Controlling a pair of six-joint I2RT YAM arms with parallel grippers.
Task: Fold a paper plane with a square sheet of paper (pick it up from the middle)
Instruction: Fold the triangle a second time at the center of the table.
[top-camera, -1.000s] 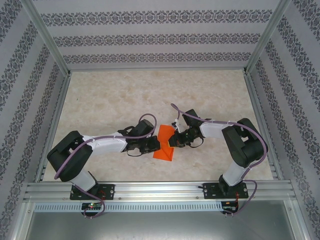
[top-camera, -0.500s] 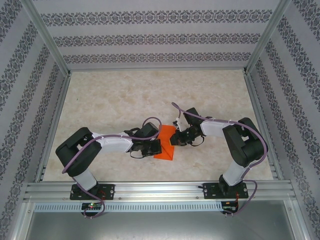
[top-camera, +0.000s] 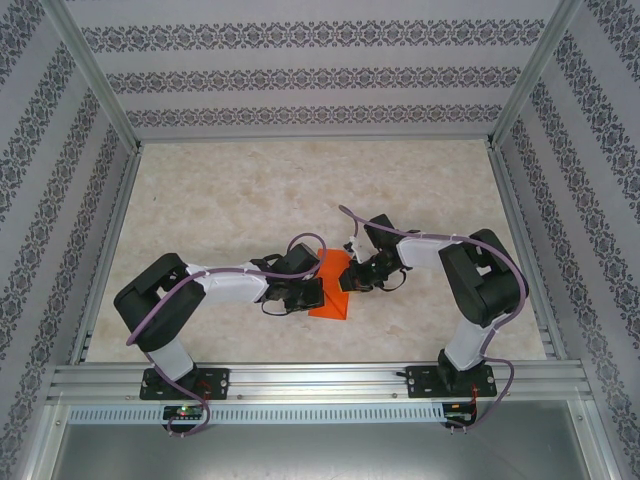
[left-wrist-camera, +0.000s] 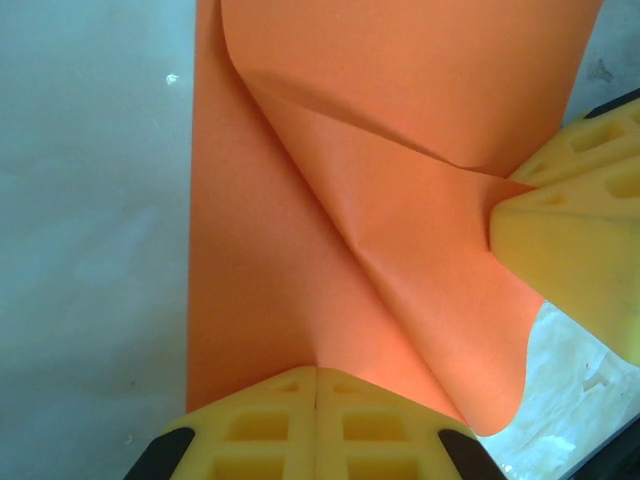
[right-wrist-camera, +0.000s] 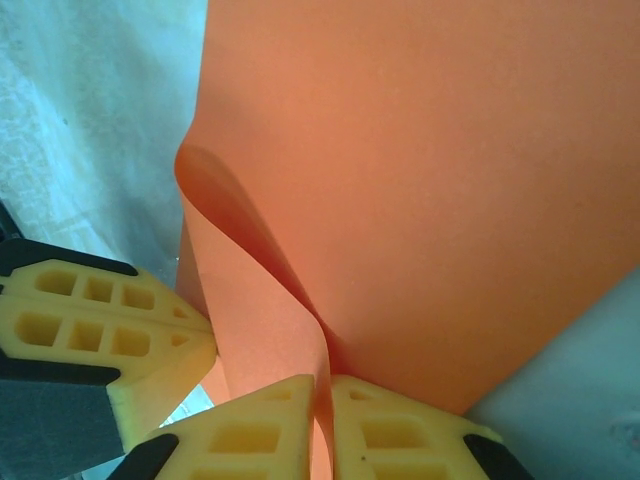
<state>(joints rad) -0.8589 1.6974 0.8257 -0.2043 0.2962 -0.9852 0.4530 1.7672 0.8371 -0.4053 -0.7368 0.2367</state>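
Observation:
The square sheet of paper (top-camera: 333, 288) is bright orange and lies partly folded on the table between my two arms. My left gripper (top-camera: 312, 293) is shut, and its tips (left-wrist-camera: 317, 378) press on the sheet (left-wrist-camera: 270, 260) where a diagonal crease begins. My right gripper (top-camera: 350, 282) is slightly open around a lifted flap of the sheet (right-wrist-camera: 430, 180); the flap's edge runs between its tips (right-wrist-camera: 323, 388). The right fingers (left-wrist-camera: 565, 235) show at the flap's corner in the left wrist view. The left fingers (right-wrist-camera: 110, 325) touch the curled flap in the right wrist view.
The pale marbled table (top-camera: 230, 200) stretches behind and to both sides of the arms. Patterned walls enclose it, and an aluminium rail (top-camera: 320, 380) carrying the arm bases runs along the near edge.
My left arm has reached down, bringing its gripper onto the sheet. The right gripper has stayed almost in place, and the sheet looks about as wide as before.

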